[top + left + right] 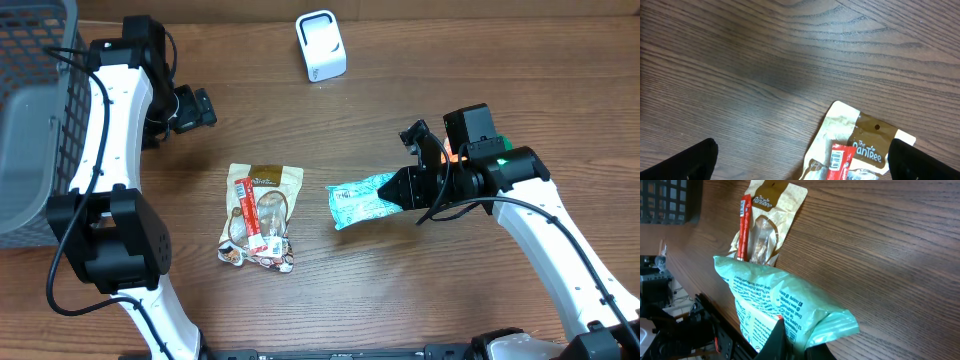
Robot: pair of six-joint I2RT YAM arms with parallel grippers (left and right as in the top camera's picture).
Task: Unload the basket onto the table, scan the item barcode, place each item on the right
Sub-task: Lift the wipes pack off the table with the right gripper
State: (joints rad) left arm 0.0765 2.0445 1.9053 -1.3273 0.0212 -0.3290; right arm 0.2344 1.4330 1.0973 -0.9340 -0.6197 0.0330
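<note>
**A:** Overhead view: the right gripper (403, 188) is clamped tight on the teal packet (360, 200), which sticks out ahead of its fingertips.

**B:** And the scanner (321, 46)?

**A:** Well apart from that hand, off to one side of it. Nothing is facing it yet, I'd say. So the grasp is done, and the carry and scan are left.

**B:** Left gripper (198, 106)?

**A:** Jaws wide apart, holding nothing. The brown snack pouch (262, 212) lies near it on the table, untouched.
</note>
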